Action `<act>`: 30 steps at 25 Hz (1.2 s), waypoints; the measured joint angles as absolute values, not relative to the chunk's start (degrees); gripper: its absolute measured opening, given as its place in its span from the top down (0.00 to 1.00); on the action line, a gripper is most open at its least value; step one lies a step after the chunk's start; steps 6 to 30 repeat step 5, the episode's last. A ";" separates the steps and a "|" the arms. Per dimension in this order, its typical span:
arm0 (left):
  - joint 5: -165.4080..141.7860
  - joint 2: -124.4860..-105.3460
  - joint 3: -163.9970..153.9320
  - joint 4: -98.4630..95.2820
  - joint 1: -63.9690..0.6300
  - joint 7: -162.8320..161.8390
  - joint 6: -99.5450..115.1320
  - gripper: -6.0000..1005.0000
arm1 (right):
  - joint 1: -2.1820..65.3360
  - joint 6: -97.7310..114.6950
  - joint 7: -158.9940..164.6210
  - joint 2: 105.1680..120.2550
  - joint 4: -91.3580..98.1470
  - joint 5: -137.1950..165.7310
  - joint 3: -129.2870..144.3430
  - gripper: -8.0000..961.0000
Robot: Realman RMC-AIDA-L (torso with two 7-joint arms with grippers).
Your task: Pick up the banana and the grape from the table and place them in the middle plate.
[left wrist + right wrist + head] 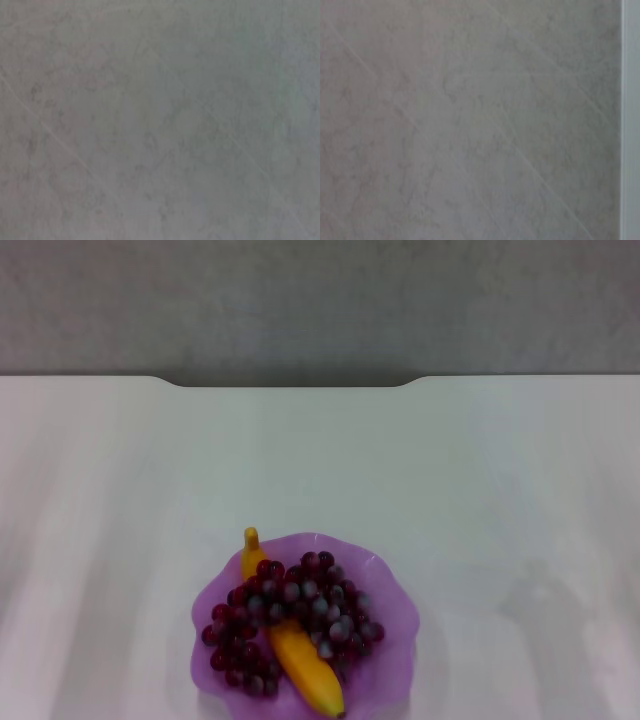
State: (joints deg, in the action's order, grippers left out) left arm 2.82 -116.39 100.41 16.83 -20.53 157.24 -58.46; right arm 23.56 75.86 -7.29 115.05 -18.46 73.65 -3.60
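Observation:
In the head view the purple scalloped plate sits on the white table near its front edge, a little left of centre. The yellow banana lies in the plate, its stem end poking over the far-left rim. The bunch of dark red grapes lies across the banana inside the plate. Neither gripper nor arm shows in the head view. Both wrist views show a grey mottled surface.
The table's far edge has a wide notch with grey floor behind it. A pale strip runs along one side of the right wrist view.

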 joint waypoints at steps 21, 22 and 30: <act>2.82 -116.32 100.40 16.74 -20.71 157.18 -58.43 0.90 | 23.56 75.85 -7.27 115.05 -18.46 73.65 -3.60 0.98; 2.82 -116.32 100.40 16.74 -20.71 157.18 -58.43 0.90 | 23.56 75.85 -7.27 115.05 -18.46 73.65 -3.60 0.98; 2.82 -116.32 100.40 16.74 -20.71 157.18 -58.43 0.90 | 23.56 75.85 -7.27 115.05 -18.46 73.65 -3.60 0.98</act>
